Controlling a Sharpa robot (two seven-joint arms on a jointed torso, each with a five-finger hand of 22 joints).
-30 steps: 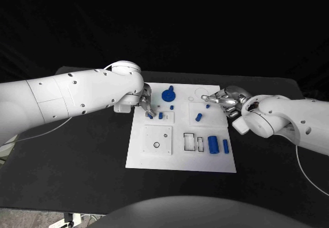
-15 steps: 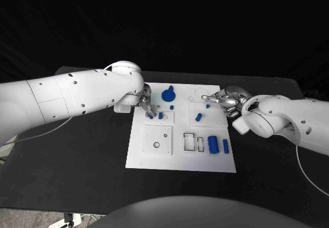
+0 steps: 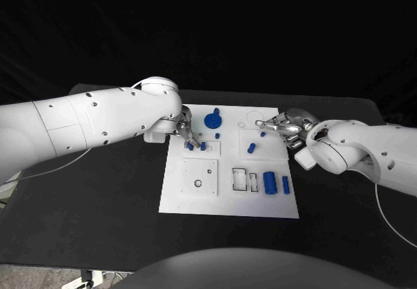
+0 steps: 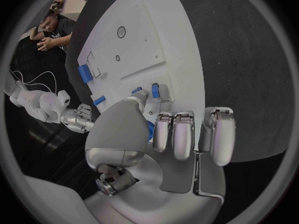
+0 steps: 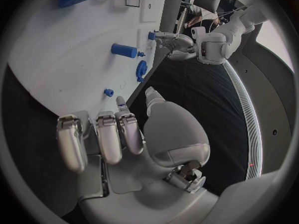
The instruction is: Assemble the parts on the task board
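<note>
I see the task board (image 3: 230,201), a flat matte white plate, rectangular, lying in the middle of the black table (image 3: 96,211) with its long axis running away from the robot. Its surface carries shallow square and rectangular recesses and a few small round holes.

The left hand (image 3: 184,133), silver metal with smooth rounded finger shells, sits over the board's far left part. In the left wrist view its fingers (image 4: 174,134) are curled down, and a small blue peg (image 3: 190,145) shows between thumb and fingers; I read this as a pinch on it. Just beside it a second blue peg (image 3: 203,146) stands upright in the board.

The right hand (image 3: 279,127) hovers at the board's far right edge. From the right wrist view its fingers (image 5: 106,134) are curled in loosely beside the thumb; I cannot tell whether anything is in them.

Other parts on the board: a blue gear (image 3: 213,121) with a toothed round rim near the far edge; a short blue cylinder (image 3: 251,148) lying tilted in the middle right; a thick blue cylinder (image 3: 270,182) and a thinner blue rod (image 3: 286,185) lying side by side near the right edge, long axes along the board's length.
</note>
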